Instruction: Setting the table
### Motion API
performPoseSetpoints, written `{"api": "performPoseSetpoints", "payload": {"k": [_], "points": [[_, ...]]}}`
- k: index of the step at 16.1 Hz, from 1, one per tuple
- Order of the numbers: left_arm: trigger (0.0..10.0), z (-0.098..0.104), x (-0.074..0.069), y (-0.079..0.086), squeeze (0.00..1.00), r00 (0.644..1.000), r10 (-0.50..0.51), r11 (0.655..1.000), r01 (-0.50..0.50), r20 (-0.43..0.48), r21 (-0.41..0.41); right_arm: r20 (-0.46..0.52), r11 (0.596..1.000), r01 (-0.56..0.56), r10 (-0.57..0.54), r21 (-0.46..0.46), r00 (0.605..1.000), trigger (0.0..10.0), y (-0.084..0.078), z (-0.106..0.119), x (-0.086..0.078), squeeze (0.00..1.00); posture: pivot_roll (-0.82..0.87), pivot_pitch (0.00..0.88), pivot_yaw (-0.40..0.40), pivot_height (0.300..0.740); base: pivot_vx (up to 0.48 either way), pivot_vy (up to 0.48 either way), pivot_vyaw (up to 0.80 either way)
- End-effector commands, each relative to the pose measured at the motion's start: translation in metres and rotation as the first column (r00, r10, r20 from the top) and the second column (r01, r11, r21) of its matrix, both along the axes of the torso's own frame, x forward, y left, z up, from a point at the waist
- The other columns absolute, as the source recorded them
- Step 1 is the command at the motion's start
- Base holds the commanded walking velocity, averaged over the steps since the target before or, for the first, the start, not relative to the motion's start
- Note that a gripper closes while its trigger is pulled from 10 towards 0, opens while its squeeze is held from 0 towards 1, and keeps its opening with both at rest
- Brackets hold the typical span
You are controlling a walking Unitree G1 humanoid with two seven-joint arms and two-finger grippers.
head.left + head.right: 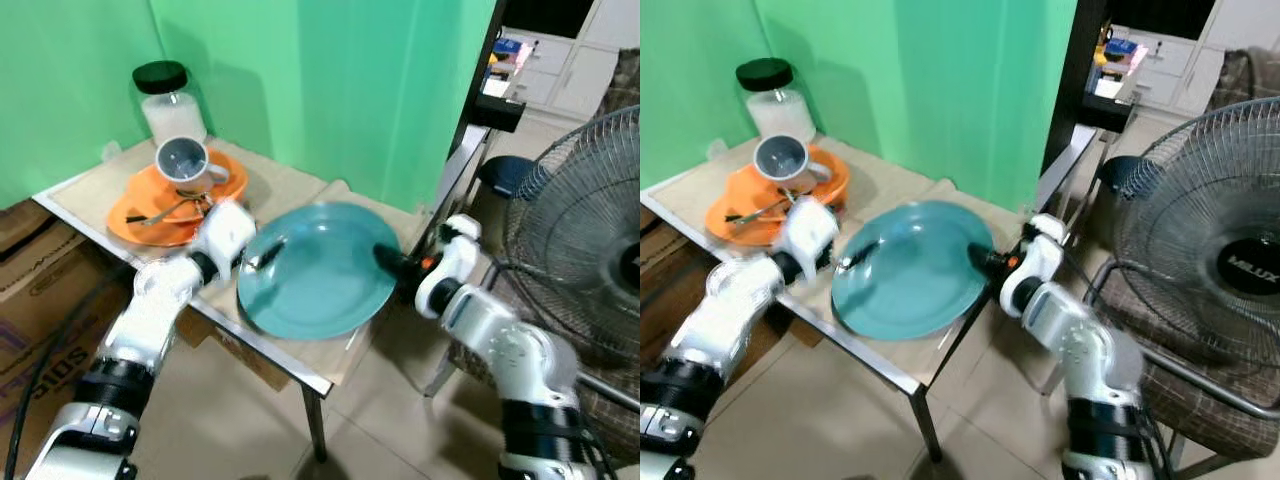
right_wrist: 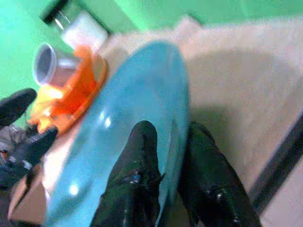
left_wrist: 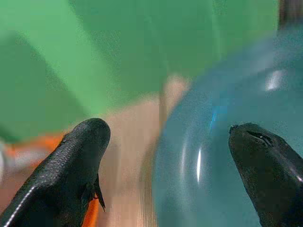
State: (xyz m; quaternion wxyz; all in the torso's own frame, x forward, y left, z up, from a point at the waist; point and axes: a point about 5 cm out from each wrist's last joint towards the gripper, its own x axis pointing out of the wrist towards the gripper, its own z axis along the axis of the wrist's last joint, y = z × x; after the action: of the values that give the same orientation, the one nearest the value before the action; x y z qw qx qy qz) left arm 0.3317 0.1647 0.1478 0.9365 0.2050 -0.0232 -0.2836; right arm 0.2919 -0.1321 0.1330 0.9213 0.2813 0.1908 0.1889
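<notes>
Plate [image 1: 318, 272], teal and large, sits at the near right part of the table [image 1: 90, 190], tilted a little, its near edge reaching to or just past the table's near edge. The right gripper [image 1: 390, 258] has its two fingers pressed together on the plate's right rim, one above and one below, as the right wrist view shows plainly. The left gripper [image 1: 262, 256] is at the plate's left rim with its fingers spread, one over the teal surface and one outside over the wood; it does not appear to be pinching anything.

As I judge it, the setting is only begun. The plate is in hand, either being placed or being shifted into its spot, and is not yet lying flat and let go. The rest of the tableware is still heaped at the far left: an orange plate [image 1: 150, 215] bearing a grey mug [image 1: 184, 165] standing upright and some cutlery [image 1: 165, 212], too blurred to tell fork from spoon. These are left to be laid out.

Behind the heap stands a jar [image 1: 168, 100] with a black lid, against the green wall. A fan [image 1: 590, 240] stands close at the right, beside the right arm, and could hamper that elbow. A cardboard box [image 1: 45, 285] sits under the table at the left. The heap is just beside the left gripper, so little free room remains there.
</notes>
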Motion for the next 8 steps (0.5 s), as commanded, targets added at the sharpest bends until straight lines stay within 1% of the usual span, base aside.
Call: {"api": "performPoseSetpoints", "payload": {"k": [1,2,4,5,6,7,8], "points": [[10.0,0.014,0.001,-0.005,0.00,0.999,-0.016,0.999,0.017,0.029,-0.032,0.032,1.000,0.020,-0.020,0.012,0.999,0.0,-0.006,0.009,-0.003,0.00,0.02,0.000,0.065,0.740,0.000,0.000,0.00],[10.0,0.024,-0.001,-0.012,0.00,0.998,-0.027,0.996,0.031,0.052,-0.079,0.062,0.999,0.037,-0.038,0.029,0.997,0.0,-0.012,0.016,-0.010,0.00,0.00,0.000,0.080,0.740,0.000,0.000,0.00],[10.0,0.032,-0.006,-0.020,0.00,0.997,-0.033,0.994,0.040,0.069,-0.099,0.085,0.998,0.061,-0.064,0.029,0.994,0.0,-0.022,0.021,-0.022,0.00,-0.01,0.000,0.087,0.740,0.000,0.000,0.00],[10.0,0.032,-0.007,-0.021,0.00,0.998,-0.031,0.994,0.037,0.060,-0.103,0.081,0.997,0.068,-0.071,0.030,0.994,0.0,-0.023,0.021,-0.024,0.00,-0.02,0.000,0.089,0.740,0.000,0.000,0.00],[10.0,0.024,-0.010,-0.019,0.00,1.000,0.002,0.997,-0.001,0.015,-0.079,0.052,0.997,0.081,-0.082,0.022,0.995,0.0,-0.021,0.014,-0.024,0.00,-0.02,0.000,0.092,0.740,0.000,0.000,0.00],[10.0,0.017,-0.012,-0.017,0.00,1.000,0.007,0.999,-0.007,-0.003,-0.051,0.039,0.997,0.080,-0.081,0.015,0.996,0.0,-0.018,0.010,-0.022,0.00,-0.02,0.000,0.090,0.740,0.000,0.000,0.00],[10.0,0.014,-0.014,-0.017,0.00,1.000,-0.005,1.000,0.005,-0.010,-0.022,0.028,0.997,0.083,-0.083,0.004,0.996,0.5,-0.015,0.009,-0.019,0.00,-0.02,0.000,0.090,0.740,0.000,0.000,0.00]]}}
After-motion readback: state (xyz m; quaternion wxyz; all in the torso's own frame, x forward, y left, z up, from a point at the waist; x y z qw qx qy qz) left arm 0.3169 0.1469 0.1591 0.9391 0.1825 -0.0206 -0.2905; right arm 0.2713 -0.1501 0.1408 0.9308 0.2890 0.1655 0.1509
